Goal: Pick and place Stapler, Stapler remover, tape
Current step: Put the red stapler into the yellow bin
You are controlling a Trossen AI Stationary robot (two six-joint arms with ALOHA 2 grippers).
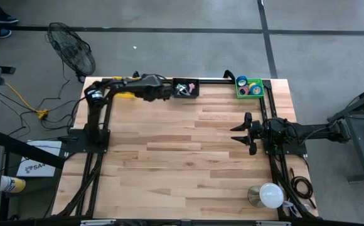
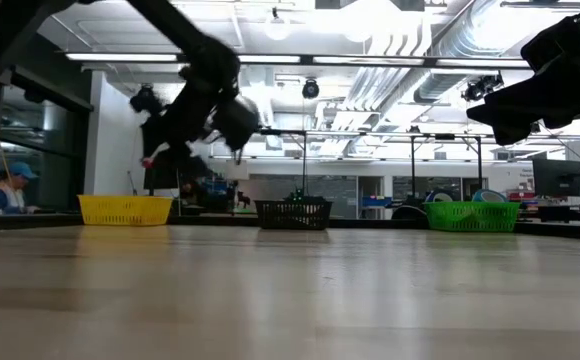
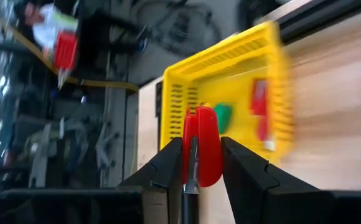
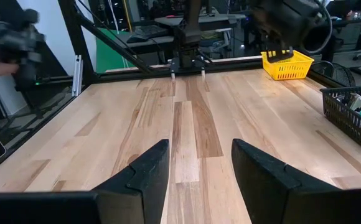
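Note:
A red stapler [image 3: 200, 146] remover sits between the fingers of my left gripper [image 3: 196, 163], which is up in the air at the table's far left. The gripper also shows in the low view [image 2: 150, 158], over the yellow basket [image 2: 125, 209]. That basket [image 3: 230, 99] lies just ahead of the fingers and holds small red and green pieces. Ring-shaped tape rolls [image 1: 250, 87] lie in the green basket [image 1: 239, 94] at the far right. My right gripper [image 4: 199, 177] waits open above the table's right side [image 1: 241, 133]. My left gripper pinches the red stapler remover between its two fingers. The stapler remover lies along the fingers, and its rounded end [image 3: 200, 115] sticks out past the fingertips toward the yellow basket. It is lifted clear of the table.
A black basket [image 1: 185, 88] with small items stands at the far edge between the yellow and green ones. A white dome lamp [image 1: 270, 196] sits at the near right corner. Black frame bars run along both sides. A person [image 2: 10, 190] sits beyond the table.

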